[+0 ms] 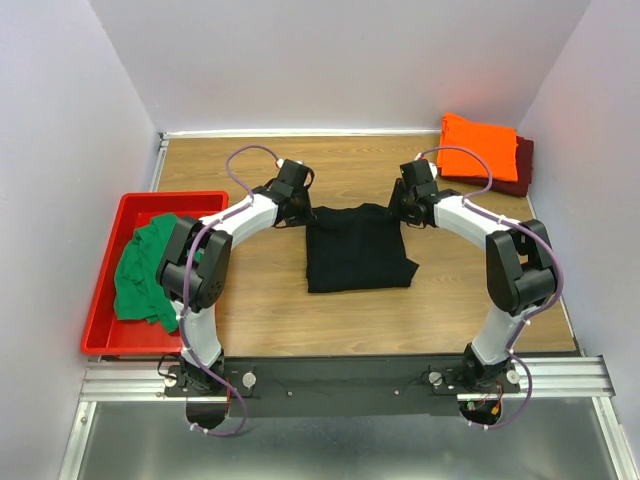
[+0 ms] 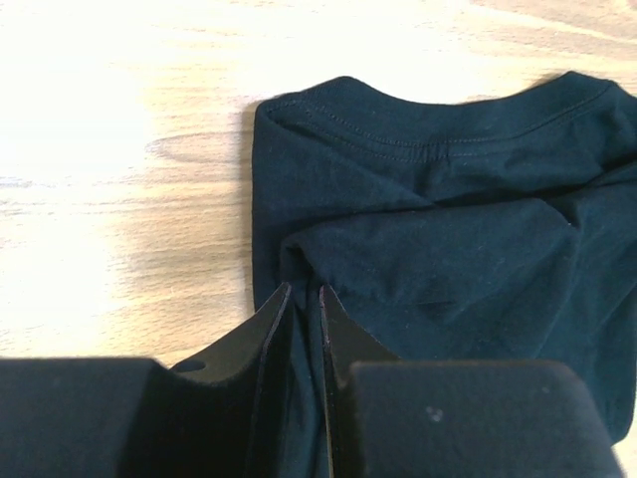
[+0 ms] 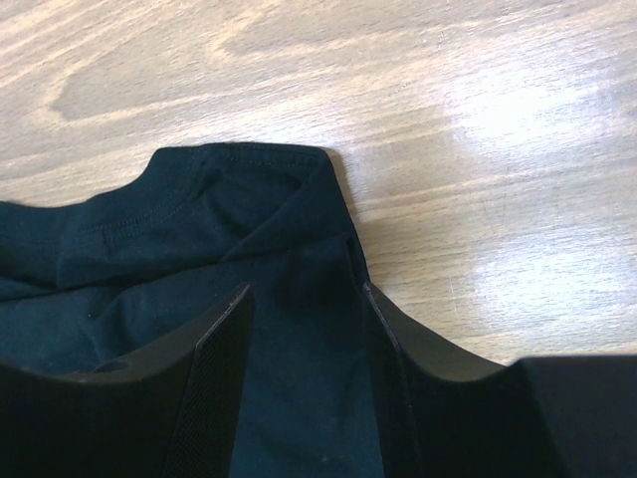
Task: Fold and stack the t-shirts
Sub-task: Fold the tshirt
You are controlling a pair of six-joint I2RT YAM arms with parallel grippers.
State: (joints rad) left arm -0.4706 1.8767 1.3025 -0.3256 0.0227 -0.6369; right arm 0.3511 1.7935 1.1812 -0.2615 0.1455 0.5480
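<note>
A black t-shirt (image 1: 355,250) lies partly folded on the middle of the wooden table. My left gripper (image 1: 297,212) sits at its far left corner and is shut on a pinch of the black cloth (image 2: 305,299). My right gripper (image 1: 398,212) sits at the far right corner, its jaws open around the cloth near the collar (image 3: 304,289). The orange t-shirt (image 1: 478,147) lies folded on the dark maroon t-shirt (image 1: 521,165) at the far right corner. The green t-shirt (image 1: 148,265) lies crumpled in the red tray.
The red plastic tray (image 1: 185,204) stands at the table's left edge. A metal rail (image 1: 340,378) runs along the near edge, with both arm bases on it. Grey walls close the table in on three sides.
</note>
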